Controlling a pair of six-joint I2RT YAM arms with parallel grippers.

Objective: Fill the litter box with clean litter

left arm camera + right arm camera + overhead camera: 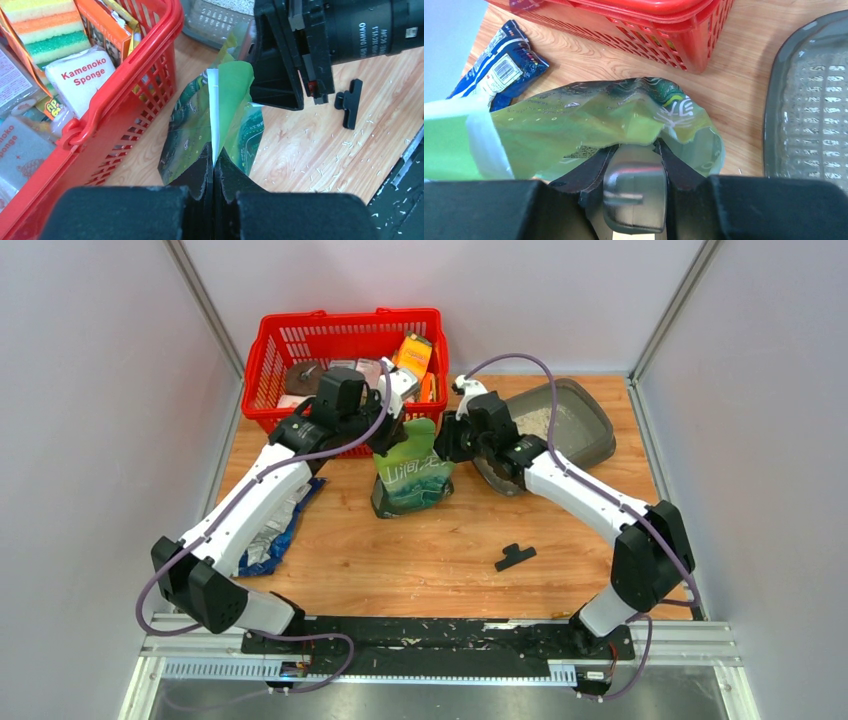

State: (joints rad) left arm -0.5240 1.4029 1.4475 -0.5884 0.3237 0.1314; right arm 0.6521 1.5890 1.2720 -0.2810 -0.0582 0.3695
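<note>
Resting at the right rear of the table (430,560), the litter box (590,430) is seen as a dark grey, shallow plastic tray with rounded corners and a raised rim. Its floor is moulded in a ribbed grid, shown most clearly in the right wrist view. A small pale patch of clean litter (535,420) is spread over the middle of the floor; the remainder of the floor is left bare and dark. The near-left corner of the tray is covered from above by the right arm.

Just left of the tray, a green pouch (412,480) is stood upright on the table, its mouth turned upward and pulled open. The right gripper (634,155) is clamped on a grey handle (634,192), which is pointed into the mouth of the pouch; the far end of that tool is hidden by the foil. The left gripper (214,172) is pinched fully closed on the top flap of the pouch, with the fingers pressed flat together over the white inner seam.

Behind the pouch, a red basket (345,340) packed with sponges (80,77) and boxes is placed at the left rear. A blue-silver foil bag (275,530) is laid under the left arm, and a black clip (515,556) is laid on the bare wood nearer the arm bases.
</note>
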